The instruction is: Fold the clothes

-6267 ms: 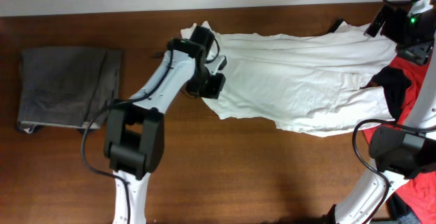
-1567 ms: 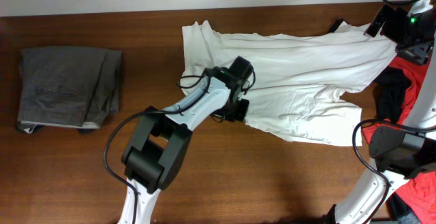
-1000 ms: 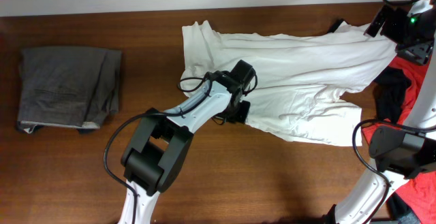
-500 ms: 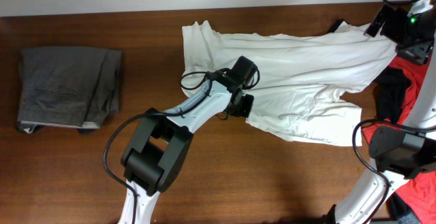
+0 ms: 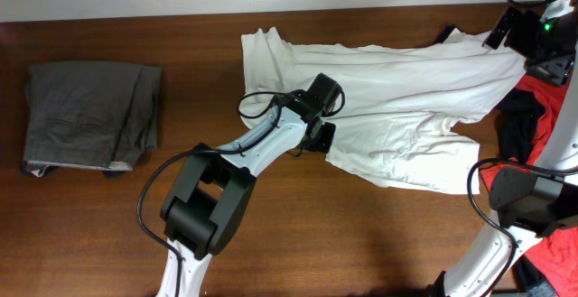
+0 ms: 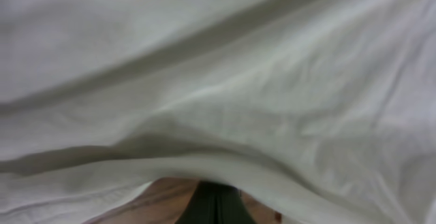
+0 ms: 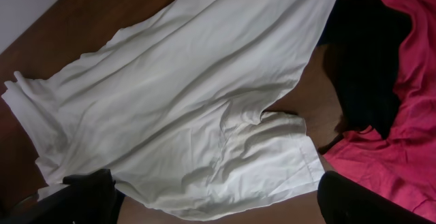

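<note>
The clothes, a large white T-shirt (image 5: 397, 98), lie spread and creased across the back of the table. My left gripper (image 5: 322, 138) sits at its lower-left hem. In the left wrist view the white fabric (image 6: 225, 81) fills the frame. Its hem drapes over my dark fingers (image 6: 212, 207), which are pressed together and shut on the cloth, their tips hidden. My right gripper (image 5: 511, 24) hangs high over the shirt's far right corner. It looks down on the T-shirt (image 7: 197, 94), with its fingers (image 7: 85, 197) wide open and holding nothing.
Folded grey-brown trousers (image 5: 90, 116) lie at the far left. A red garment (image 7: 402, 115) with a black one (image 7: 361, 60) on it lies against the shirt's right side, near the right arm's base (image 5: 528, 202). Bare wood runs along the front.
The left gripper carried the shirt's lower-left hem from the upper left down to the right, and in the last second crept slightly up and right. The right arm has not moved.
</note>
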Controlling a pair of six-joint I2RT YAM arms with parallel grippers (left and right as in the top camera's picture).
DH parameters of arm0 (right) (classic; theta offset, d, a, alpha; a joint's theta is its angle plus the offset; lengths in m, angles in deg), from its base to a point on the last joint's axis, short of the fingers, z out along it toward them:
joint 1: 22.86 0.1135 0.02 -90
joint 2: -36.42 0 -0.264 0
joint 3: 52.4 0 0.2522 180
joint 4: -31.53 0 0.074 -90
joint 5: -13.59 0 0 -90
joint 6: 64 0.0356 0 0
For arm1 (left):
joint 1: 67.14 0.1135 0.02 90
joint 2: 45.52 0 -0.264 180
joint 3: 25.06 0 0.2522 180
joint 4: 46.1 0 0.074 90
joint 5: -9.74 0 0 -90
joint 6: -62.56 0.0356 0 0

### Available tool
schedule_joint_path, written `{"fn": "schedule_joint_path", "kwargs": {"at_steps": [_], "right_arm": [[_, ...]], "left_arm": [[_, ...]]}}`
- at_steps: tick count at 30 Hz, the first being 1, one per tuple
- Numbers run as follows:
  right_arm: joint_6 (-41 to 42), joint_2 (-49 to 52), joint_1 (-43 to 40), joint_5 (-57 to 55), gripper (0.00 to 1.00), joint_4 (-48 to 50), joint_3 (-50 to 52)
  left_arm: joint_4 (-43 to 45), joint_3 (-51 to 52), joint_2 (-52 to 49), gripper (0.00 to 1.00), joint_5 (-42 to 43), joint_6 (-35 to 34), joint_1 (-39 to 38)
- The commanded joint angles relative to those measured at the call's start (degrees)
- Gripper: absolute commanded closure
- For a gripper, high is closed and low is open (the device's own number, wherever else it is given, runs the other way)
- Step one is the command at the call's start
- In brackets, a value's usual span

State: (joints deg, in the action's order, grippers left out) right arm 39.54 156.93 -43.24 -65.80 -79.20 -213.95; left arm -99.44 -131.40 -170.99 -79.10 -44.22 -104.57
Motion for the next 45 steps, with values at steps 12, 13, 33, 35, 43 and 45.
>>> {"fn": "schedule_joint_path", "kwargs": {"at_steps": [12, 13, 33, 35, 43, 45], "right_arm": [[0.2, 0.1, 0.1, -0.3, 0.01, -0.3, 0.3], [0.2, 0.1, 0.1, -0.3, 0.01, -0.3, 0.3], [0.2, 0.1, 0.1, -0.3, 0.01, -0.3, 0.3], [0.2, 0.1, 0.0, -0.3, 0.01, -0.3, 0.3], [0.2, 0.1, 0.1, -0.3, 0.01, -0.3, 0.3], [0.2, 0.1, 0.1, -0.3, 0.01, -0.3, 0.3]], "left_arm": [[-2.1, -2.9, -0.3, 1.0, -4.0, -0.6, 2.2], [-3.0, -3.4, -0.2, 1.0, -4.0, -0.6, 2.4], [-5.3, 2.6, 3.2, 1.0, -4.5, -5.7, 9.4], [-2.0, 4.8, 3.2, 1.0, -5.7, -5.7, 9.7], [1.1, 8.2, 3.2, 1.0, -7.7, -7.6, 13.0], [-0.9, 8.2, 3.2, 1.0, -7.7, -6.6, 14.1]]}}
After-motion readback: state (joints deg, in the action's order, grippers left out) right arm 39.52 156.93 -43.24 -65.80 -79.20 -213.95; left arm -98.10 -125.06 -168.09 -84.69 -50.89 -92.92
